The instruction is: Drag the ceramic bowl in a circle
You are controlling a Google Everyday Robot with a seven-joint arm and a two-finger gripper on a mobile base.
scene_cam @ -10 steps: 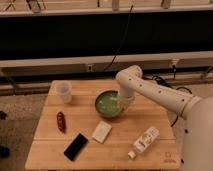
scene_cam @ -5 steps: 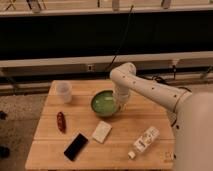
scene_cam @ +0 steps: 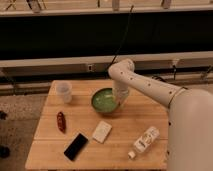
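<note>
Ceramic bowl (scene_cam: pixel 104 99) has slid slightly left on the worktop (scene_cam: pixel 125 150) since earlier. Jaws of the gripper (scene_cam: pixel 119 104) sit at its right rim; their opening cannot be told. No legible writing.

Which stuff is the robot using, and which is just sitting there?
Using: ceramic bowl; gripper, at the bowl's right rim.

Just sitting: plastic cup; red thing; black phone; white packet; white bottle; table.

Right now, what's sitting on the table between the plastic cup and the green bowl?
Nothing: the camera view shows bare wood between the plastic cup and the ceramic bowl. The gripper is at the bowl's right rim.
</note>
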